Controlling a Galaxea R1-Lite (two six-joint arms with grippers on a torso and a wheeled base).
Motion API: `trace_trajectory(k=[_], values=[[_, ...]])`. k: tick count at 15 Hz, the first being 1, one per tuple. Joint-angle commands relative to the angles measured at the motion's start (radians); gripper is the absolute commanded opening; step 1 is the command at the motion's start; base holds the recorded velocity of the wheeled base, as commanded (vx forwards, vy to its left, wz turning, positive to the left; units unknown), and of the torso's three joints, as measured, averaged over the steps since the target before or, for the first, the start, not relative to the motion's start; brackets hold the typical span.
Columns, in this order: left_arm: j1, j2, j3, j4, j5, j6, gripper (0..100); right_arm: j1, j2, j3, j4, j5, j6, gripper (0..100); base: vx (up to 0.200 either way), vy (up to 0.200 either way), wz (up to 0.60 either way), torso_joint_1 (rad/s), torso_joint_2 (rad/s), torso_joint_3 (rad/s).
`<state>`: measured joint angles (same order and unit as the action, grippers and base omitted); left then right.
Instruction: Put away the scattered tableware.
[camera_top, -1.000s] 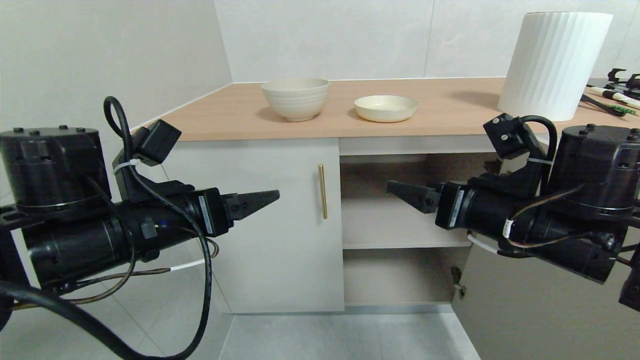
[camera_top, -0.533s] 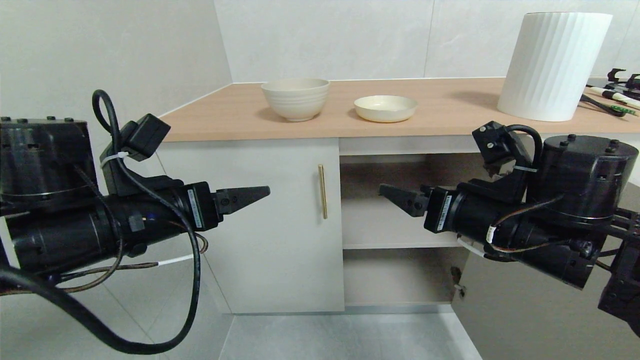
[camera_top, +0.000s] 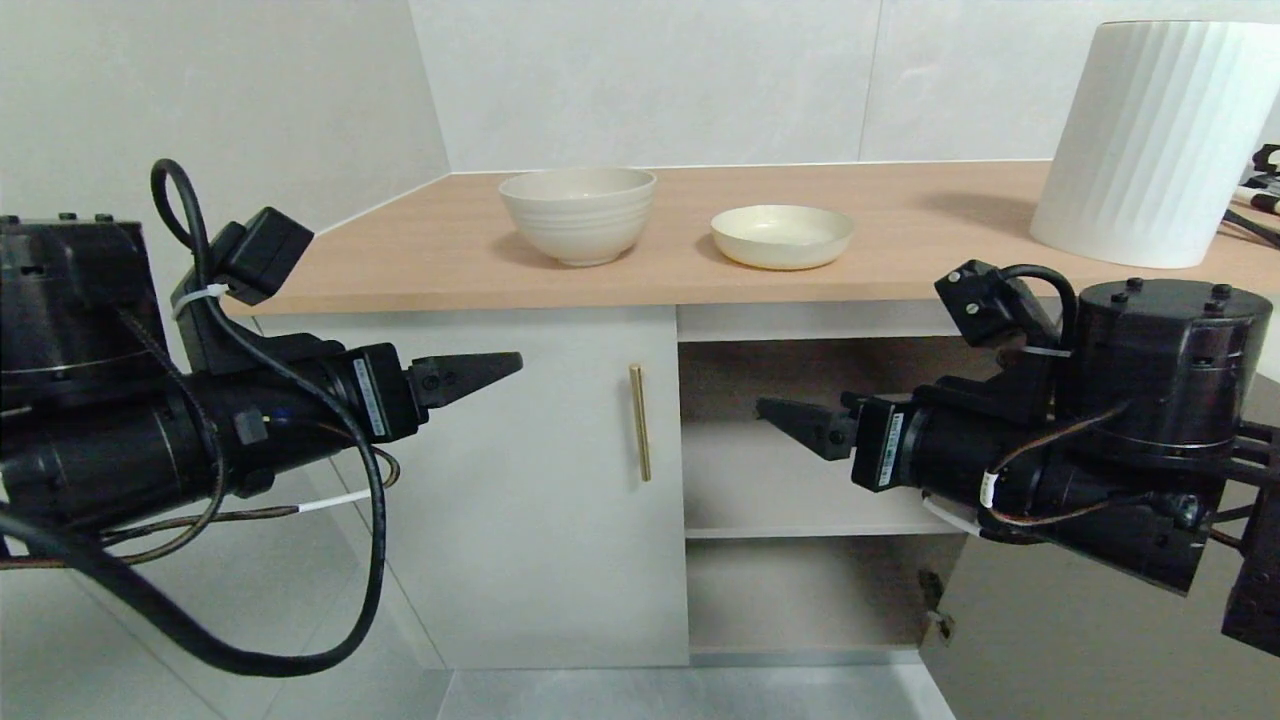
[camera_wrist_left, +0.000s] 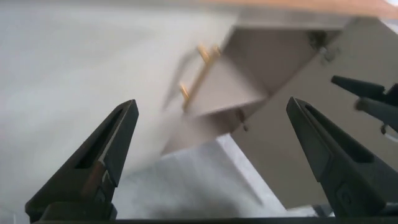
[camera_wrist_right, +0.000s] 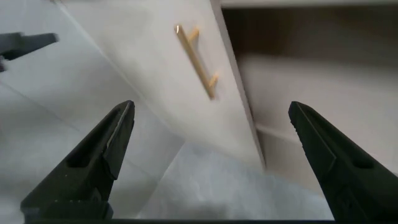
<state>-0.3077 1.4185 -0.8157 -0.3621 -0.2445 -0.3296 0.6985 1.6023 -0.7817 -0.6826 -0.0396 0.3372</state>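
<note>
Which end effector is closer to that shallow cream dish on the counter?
Right. The right end effector hangs below the dish, before the open cupboard; the left end effector is farther left, below the bowl.

Left tool spread wide; cabinet handle (gold) ahead.

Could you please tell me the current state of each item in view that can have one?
Bowl: upright, looks empty.
Shallow dish: upright, empty.
Left cabinet door: closed.
Right cabinet door: open.
Left gripper: jaws open, empty.
Right gripper: jaws open, empty.
</note>
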Motion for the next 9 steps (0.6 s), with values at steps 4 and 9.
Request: trace_trajectory(k=[4,9], values=[[0.001,-0.062,0.003,-0.001,0.001,0.000,100,0.006,-0.016,-0.018,-0.006,-0.008,0.003,100,0.000,0.000,0.00,0.000,0.00,0.000],[0.001,-0.067,0.001,-0.001,0.001,0.001,100,0.006,-0.012,-0.031,-0.011,-0.008,0.008,100,0.000,0.000,0.00,0.000,0.00,0.000]])
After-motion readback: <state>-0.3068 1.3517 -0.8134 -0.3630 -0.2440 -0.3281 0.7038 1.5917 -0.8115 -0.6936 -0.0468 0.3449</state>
